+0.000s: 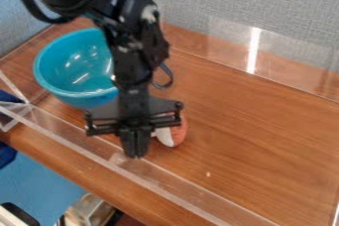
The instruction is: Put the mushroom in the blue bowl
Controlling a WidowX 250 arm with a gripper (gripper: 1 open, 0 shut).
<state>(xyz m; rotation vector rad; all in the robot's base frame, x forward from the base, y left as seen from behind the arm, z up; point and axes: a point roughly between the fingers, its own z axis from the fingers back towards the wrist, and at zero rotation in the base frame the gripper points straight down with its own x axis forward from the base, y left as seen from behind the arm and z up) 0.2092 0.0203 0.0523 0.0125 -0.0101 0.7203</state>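
Note:
The mushroom point(171, 132) lies on the wooden table point(259, 121), its reddish-brown cap to the right and its cream stem toward my fingers. My gripper point(137, 151) points straight down with its black fingers drawn together, just left of and in front of the stem and touching it. The fingers hide part of the stem, so I cannot see whether they pinch it. The blue bowl point(79, 91) stands upright at the back left, well apart from the gripper, with nothing visible inside.
A low clear plastic wall point(199, 202) runs along the table's near edge and another stands at the far right point(284, 56). The black arm point(126, 32) rises beside the bowl. Bare wood stretches to the right of the mushroom.

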